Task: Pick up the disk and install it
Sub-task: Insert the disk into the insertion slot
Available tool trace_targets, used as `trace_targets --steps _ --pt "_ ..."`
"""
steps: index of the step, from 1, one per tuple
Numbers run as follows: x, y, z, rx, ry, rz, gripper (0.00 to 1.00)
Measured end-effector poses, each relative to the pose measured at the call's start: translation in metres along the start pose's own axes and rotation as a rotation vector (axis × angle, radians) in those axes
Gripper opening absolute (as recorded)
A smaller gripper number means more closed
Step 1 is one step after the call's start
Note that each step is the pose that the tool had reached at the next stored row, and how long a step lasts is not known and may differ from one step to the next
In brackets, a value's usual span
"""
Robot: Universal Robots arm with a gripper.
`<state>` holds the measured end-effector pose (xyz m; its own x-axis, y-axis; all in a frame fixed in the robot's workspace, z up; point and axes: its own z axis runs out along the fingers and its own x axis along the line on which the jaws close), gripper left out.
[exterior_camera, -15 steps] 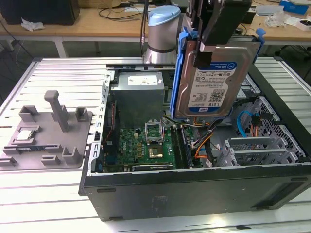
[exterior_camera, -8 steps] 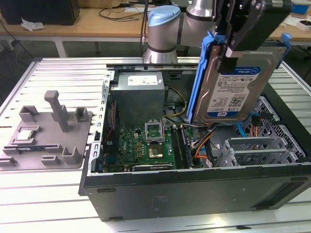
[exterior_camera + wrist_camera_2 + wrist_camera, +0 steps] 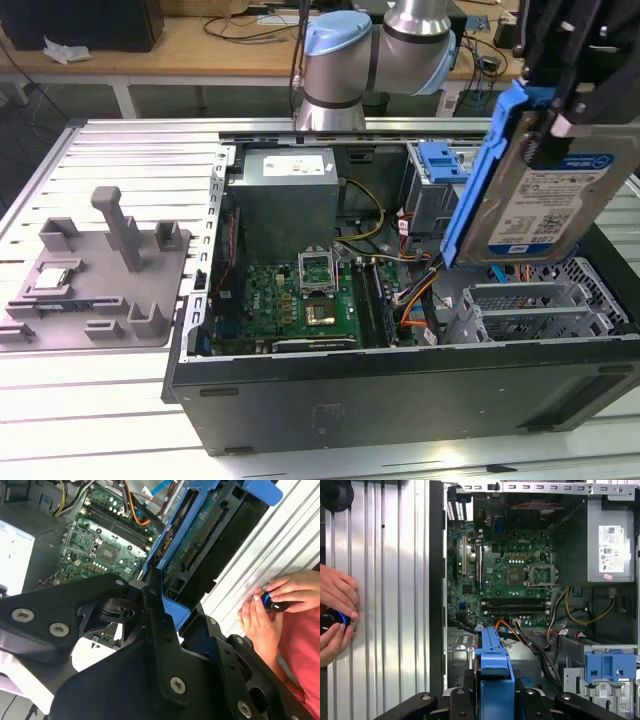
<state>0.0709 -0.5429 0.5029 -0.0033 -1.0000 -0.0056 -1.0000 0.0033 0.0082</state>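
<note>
Disk (image 3: 535, 205) in gripper (image 3: 562, 115), seemingly over case (image 3: 400, 392)

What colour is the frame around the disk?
Blue; the frame on the disk shows best in the exterior view.

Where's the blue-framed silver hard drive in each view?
Exterior view: blue-framed silver hard drive tilted above black computer case, exterior view's right.
Second wrist view: drive, circuit side showing, beside green motherboard.
First wrist view: drive edge-on, near that motherboard.
Shared landmark: the motherboard.
</note>
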Motion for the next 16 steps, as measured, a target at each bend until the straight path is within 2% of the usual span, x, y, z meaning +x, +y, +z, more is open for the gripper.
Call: trace_targets --steps 7,12,16 --pt "0.0041 -0.0308 0.0000 0.0000 -0.0047 0.000 0.37" --pt "0.0041 -0.0373 0.0013 0.0000 -0.0047 0.000 0.37" --pt "0.0041 -0.0374 0.0015 0.0000 -0.0047 0.000 0.37"
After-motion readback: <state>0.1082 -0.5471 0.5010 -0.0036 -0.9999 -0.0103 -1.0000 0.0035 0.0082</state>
